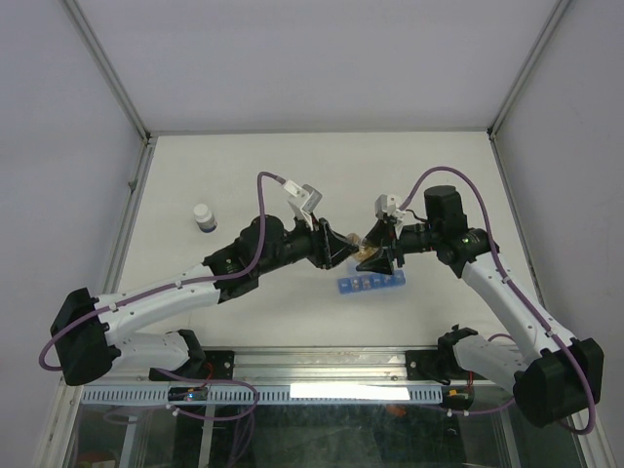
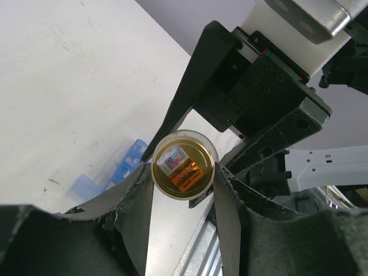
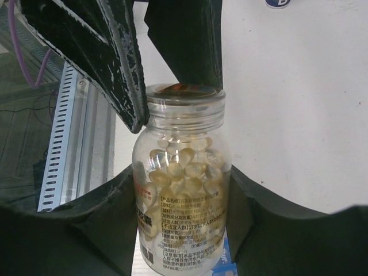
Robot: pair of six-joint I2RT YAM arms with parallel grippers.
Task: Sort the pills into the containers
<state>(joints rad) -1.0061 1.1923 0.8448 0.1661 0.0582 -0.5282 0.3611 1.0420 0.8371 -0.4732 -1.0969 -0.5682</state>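
White tabletop [image 1: 292,175] inside a grey-walled enclosure [image 1: 292,58]. Right gripper [image 3: 181,179], partly open, clamps the closed pill bottle [image 3: 181,218]. Left gripper [image 2: 184,175] pinches its rim, near the blue pill organiser [image 1: 369,284].

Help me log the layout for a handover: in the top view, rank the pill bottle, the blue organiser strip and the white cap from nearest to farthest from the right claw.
1. The pill bottle: held in the right claw, mid-table.
2. The blue organiser strip: just beneath the claw, toward the arm bases.
3. The white cap: far off to the left, standing alone.
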